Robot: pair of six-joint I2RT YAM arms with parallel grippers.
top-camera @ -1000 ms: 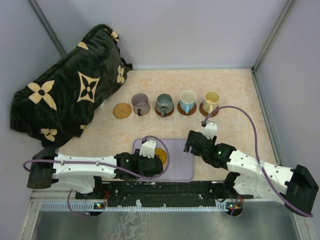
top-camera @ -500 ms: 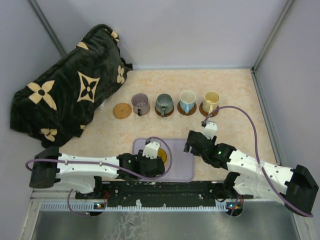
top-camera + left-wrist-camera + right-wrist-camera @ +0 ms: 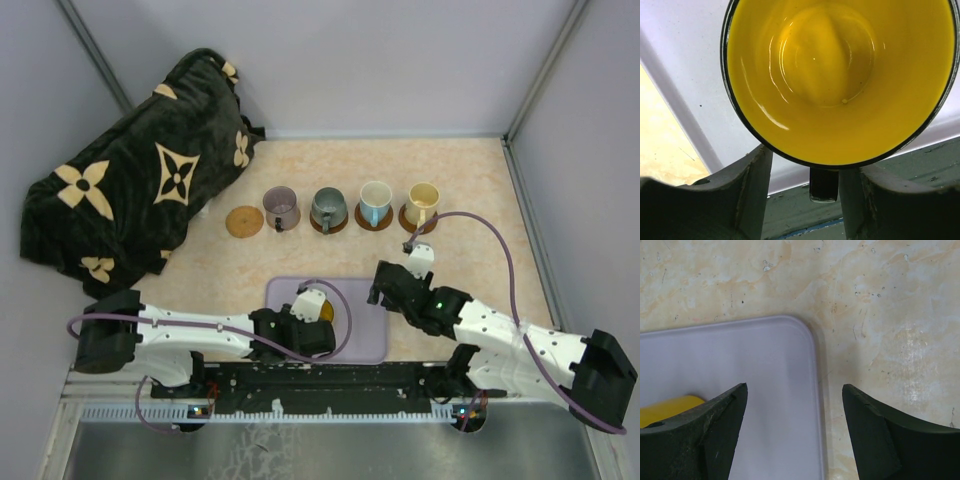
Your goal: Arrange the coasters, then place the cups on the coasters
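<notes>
The yellow-orange cup (image 3: 840, 75) stands on the lavender tray (image 3: 360, 330). Its dark handle (image 3: 823, 184) sits between the fingers of my left gripper (image 3: 809, 172), which is open, with a gap on the handle's left side. From above, my left gripper (image 3: 305, 325) is at the near side of that cup (image 3: 322, 312). My right gripper (image 3: 795, 387) hangs open and holds nothing over the tray's far right corner (image 3: 805, 330). At the back, the grey-green cup (image 3: 327, 208), pale blue cup (image 3: 375, 203) and cream cup (image 3: 422, 203) rest on dark coasters. The mauve cup (image 3: 281, 208) stands beside a bare tan coaster (image 3: 244, 221).
A black plush cushion with cream flowers (image 3: 130, 190) fills the back left. Grey walls close in the beige tabletop (image 3: 470, 190) on three sides. A black rail (image 3: 320, 380) runs along the near edge between the arm bases.
My left arm has lowered a little over the tray, bringing its fingers round the yellow cup's handle, and the jaws have narrowed a little. The right arm has not moved.
</notes>
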